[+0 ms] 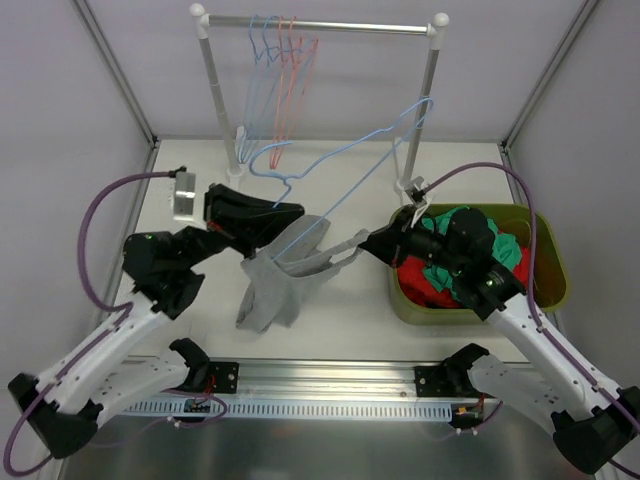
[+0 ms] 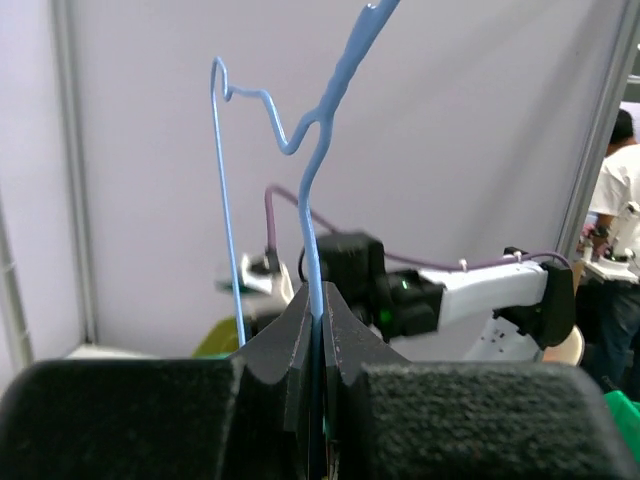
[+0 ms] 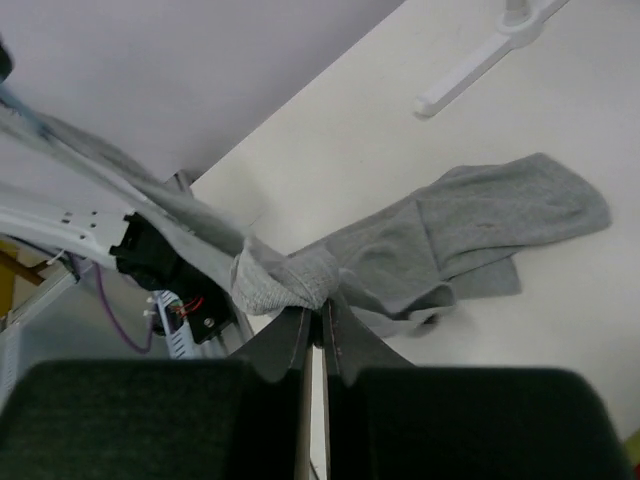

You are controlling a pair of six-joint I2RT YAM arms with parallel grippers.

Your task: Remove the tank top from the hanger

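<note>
- 12 o'clock: the rack (image 1: 320, 27) and its hung hangers (image 1: 285, 70) wall off the rear of the bench (image 1: 350, 335).
- 3 o'clock: a green bin (image 1: 556, 268), heaped with clothes, blocks the edge.
- 10 o'clock: the left arm's wrist camera.
- Centre: the blue hanger (image 1: 345, 152) slants over the tank top (image 1: 272, 290).
- 6 o'clock: bare bench, passable.

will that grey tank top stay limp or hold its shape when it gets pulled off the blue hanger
Probably fully floppy: the tank top sags from the hanger and pools in folds on the table. Likely light, since a thin wire holds it. The bunched strap may stretch and snag rather than slide.
</note>
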